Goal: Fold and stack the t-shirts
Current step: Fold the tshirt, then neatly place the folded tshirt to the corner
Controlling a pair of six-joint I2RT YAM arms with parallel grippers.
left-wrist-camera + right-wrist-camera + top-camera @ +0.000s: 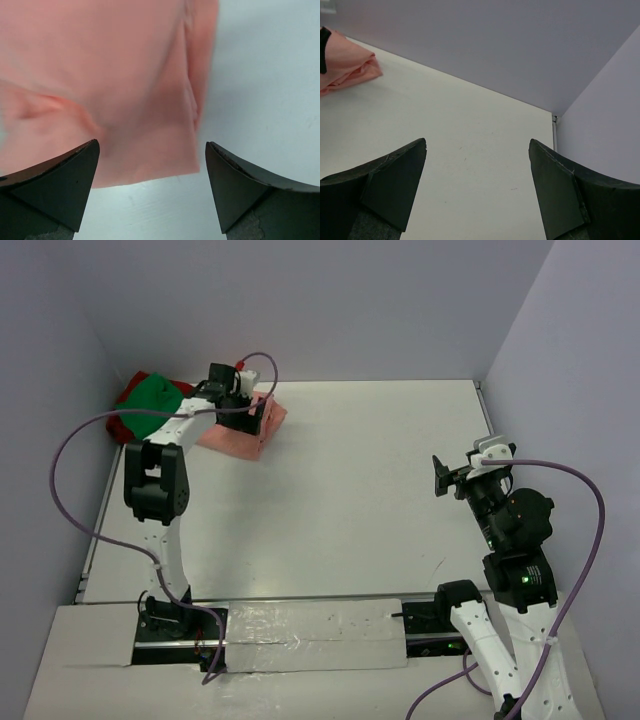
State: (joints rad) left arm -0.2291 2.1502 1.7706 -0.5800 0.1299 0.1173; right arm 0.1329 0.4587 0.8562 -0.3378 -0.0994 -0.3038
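Note:
A folded salmon-pink t-shirt (pixel 243 436) lies at the far left of the table; it fills the upper part of the left wrist view (pixel 110 85) and shows far off in the right wrist view (pixel 345 67). A bright green t-shirt (pixel 153 397) lies on a dark red one (pixel 125 426) in the far left corner. My left gripper (pixel 258 418) is open and empty just above the pink shirt's near edge (pixel 150 170). My right gripper (pixel 447 477) is open and empty, raised over the right side of the table (pixel 475 170).
The white table (pixel 350 500) is walled by grey panels at the back and sides. A purple cable (pixel 75 480) loops beside the left arm. A taped strip (pixel 310 635) runs along the near edge between the arm bases.

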